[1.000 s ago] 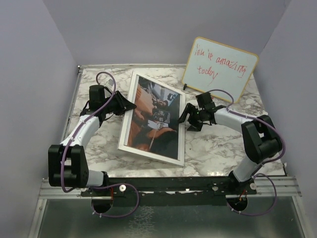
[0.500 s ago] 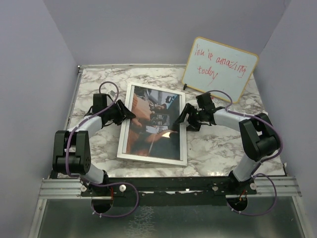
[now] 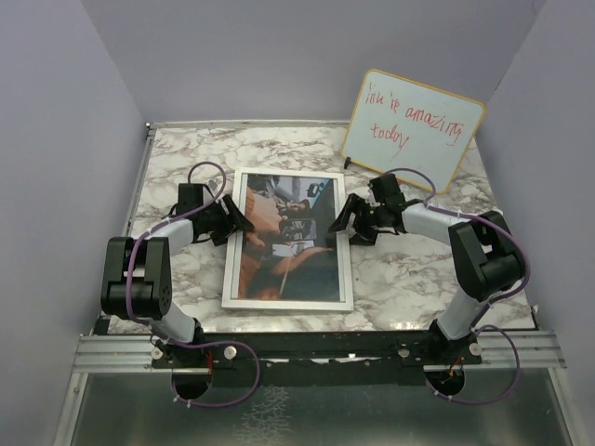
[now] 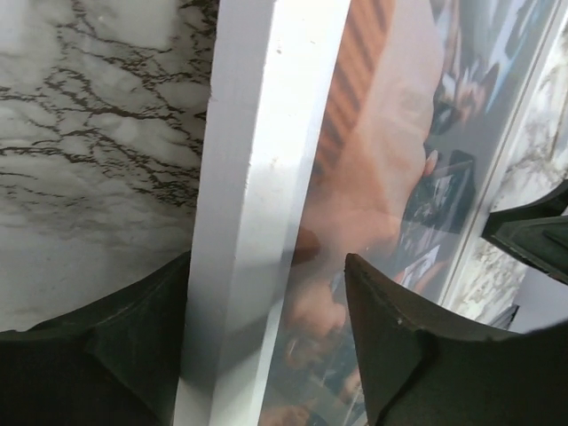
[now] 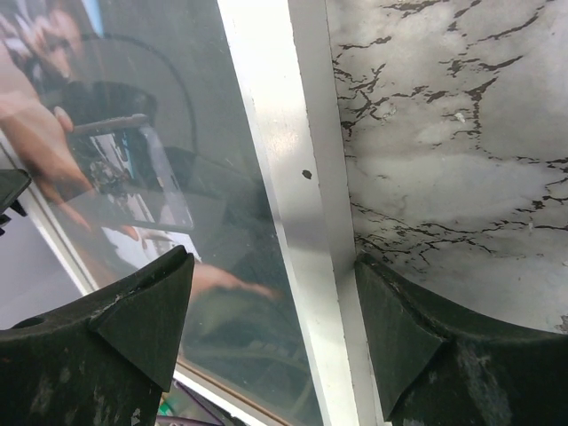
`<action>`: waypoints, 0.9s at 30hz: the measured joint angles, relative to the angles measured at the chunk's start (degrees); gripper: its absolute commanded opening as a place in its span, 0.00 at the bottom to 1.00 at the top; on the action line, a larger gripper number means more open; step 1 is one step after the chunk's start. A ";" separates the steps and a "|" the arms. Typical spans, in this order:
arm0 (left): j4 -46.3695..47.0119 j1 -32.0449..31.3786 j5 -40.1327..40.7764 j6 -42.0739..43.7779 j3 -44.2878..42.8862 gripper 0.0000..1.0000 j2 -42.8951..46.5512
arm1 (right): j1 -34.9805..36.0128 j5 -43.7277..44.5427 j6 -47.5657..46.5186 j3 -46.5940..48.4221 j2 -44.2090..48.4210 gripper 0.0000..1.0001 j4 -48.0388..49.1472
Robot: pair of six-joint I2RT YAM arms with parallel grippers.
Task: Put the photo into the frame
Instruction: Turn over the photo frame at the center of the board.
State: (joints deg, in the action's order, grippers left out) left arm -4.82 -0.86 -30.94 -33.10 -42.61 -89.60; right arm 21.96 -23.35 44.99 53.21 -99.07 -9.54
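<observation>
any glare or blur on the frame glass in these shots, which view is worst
Left wrist is worst: a milky sheen on the frame washes out the photo. Right wrist: sharper, but the glass mirrors a dark curved shape. Top external: even light, only faint sheen, photo readable.

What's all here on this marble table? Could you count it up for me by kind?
Picture frame: 1
Photo, lying inside the frame: 1
Whiteboard with red writing: 1
Robot arms: 2, the left arm and the right arm
Total: 5
</observation>
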 measured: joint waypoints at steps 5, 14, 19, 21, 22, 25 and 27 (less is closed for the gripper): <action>-1.27 0.04 1.64 1.55 -0.04 0.74 -0.11 | 0.00 -0.13 -0.55 0.44 -0.33 0.78 -0.39; -6.03 0.04 8.02 4.35 -2.97 0.79 -0.09 | 0.00 -0.04 -2.10 1.07 -0.42 0.77 -1.36; -9.64 0.04 12.76 6.16 -4.33 0.79 0.44 | 0.00 0.48 -3.43 2.16 -0.59 0.76 -3.26; -10.86 0.04 14.12 6.60 -4.50 0.79 0.74 | 0.00 0.74 -3.78 2.69 -0.70 0.74 -3.89; -11.43 0.04 14.62 6.73 -4.52 0.77 0.94 | 0.00 0.83 -4.02 2.84 -0.70 0.72 -3.93; -12.70 0.04 15.10 6.93 -4.52 0.70 1.22 | 0.00 0.83 -4.59 3.56 -0.94 0.67 -4.37; -13.16 0.04 14.97 7.02 -4.52 0.62 1.22 | 0.00 0.79 -4.85 4.68 -1.73 0.64 -4.74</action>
State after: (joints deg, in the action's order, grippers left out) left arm -17.98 -0.82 -15.97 -26.09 -47.13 -88.38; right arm 21.96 -22.57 40.14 57.89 -100.79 -14.28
